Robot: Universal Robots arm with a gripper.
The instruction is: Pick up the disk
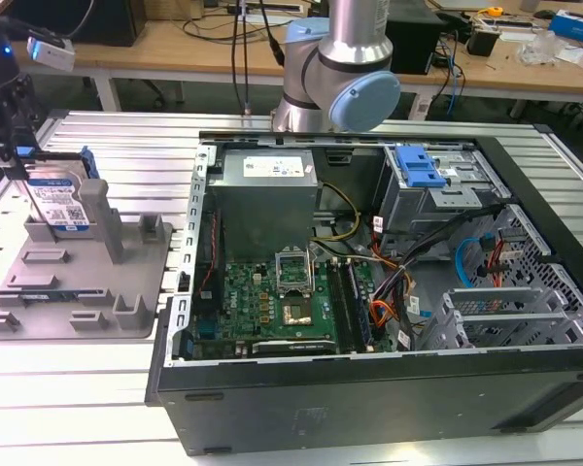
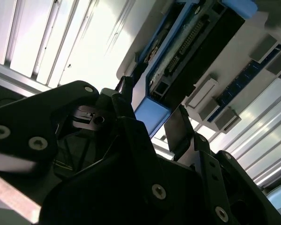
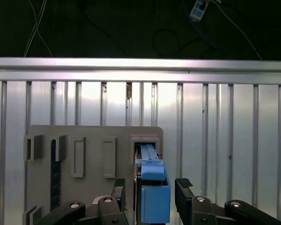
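Legend: we see the claw (image 3: 151, 183) spread, its two fingers (image 3: 183, 185) straddling the blue-railed edge of the disk (image 3: 152, 197). In the first wrist view a thin gap shows on each side between finger and rail. The disk stands on edge directly under the claw, between its fingertips, slotted upright in a grey tray (image 1: 78, 282). We mark the open computer case (image 1: 369, 398) well apart from the claw, toward the exterior view's right.
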